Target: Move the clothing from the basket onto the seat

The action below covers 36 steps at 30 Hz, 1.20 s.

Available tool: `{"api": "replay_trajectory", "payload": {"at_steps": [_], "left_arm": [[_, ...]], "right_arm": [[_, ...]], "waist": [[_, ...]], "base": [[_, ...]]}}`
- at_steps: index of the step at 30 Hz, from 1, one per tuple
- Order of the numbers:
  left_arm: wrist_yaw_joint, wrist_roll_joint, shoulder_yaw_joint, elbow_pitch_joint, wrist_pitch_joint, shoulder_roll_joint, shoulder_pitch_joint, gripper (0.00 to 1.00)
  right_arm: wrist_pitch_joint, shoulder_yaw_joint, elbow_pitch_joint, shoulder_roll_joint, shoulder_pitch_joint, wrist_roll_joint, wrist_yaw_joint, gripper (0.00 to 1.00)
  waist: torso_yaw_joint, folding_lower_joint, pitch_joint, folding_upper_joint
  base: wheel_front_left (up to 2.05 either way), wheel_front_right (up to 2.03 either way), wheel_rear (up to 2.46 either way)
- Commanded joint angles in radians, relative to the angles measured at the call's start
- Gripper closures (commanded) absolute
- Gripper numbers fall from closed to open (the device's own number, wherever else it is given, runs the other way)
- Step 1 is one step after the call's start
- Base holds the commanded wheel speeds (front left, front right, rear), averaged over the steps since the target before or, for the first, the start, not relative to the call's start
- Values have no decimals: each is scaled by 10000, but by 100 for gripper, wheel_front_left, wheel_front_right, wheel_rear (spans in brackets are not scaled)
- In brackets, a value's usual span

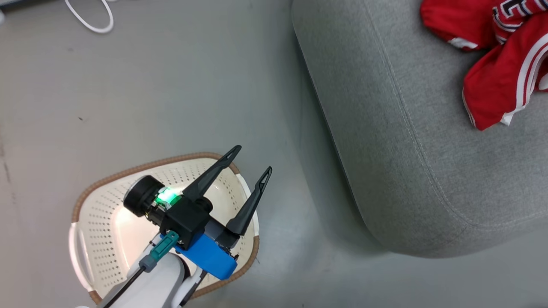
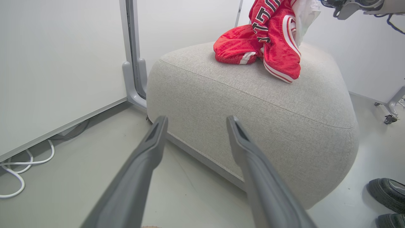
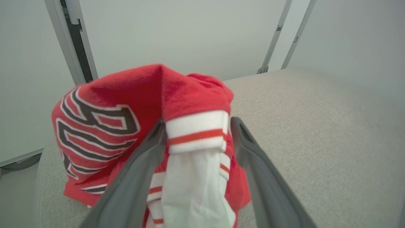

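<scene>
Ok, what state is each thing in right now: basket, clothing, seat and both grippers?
basket: upright on the floor, empty where its inside shows.
clothing: crumpled in a heap on the seat.
seat: bears the clothing on top.
left gripper: open, empty, above the basket.
right gripper: open, a fold of the clothing between its fingers.

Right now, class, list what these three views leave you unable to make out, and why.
Head view: part of the basket floor, behind the left claw.
Head view: the clothing, cut by the top and right edges.
Right wrist view: the clothing's lettering, lost in folds behind the right claw.
Left wrist view: dark shoes, cut by the corner.
</scene>
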Motion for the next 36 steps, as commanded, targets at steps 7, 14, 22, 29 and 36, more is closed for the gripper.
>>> {"api": "replay_trajectory", "payload": {"at_steps": [7,14,22,29,36], "left_arm": [[8,-268,217,535,-162,-563,551,0],[-25,-230,748,580,-163,-1105,1255,0],[-64,-219,1526,747,-164,-1680,2025,0],[-77,-167,2313,805,-165,-2053,2585,0],[-64,-200,3101,1001,-165,-2284,3061,0]], "right_arm": [[-242,538,-59,-90,1225,249,5,0],[-529,1362,-726,-121,2524,630,5,0],[-373,2051,-2319,104,4337,871,5,0],[7,2076,-4194,875,5988,1032,5,0],[280,2130,-6253,1698,7602,889,5,0]], "waist": [[416,0,-1402,0],[747,0,-2355,0],[1244,0,-3297,0],[1748,0,-3947,0],[2375,0,-4436,0]], "base": [[0,0,0],[0,0,0],[0,0,0],[0,0,0],[0,0,0]]}}
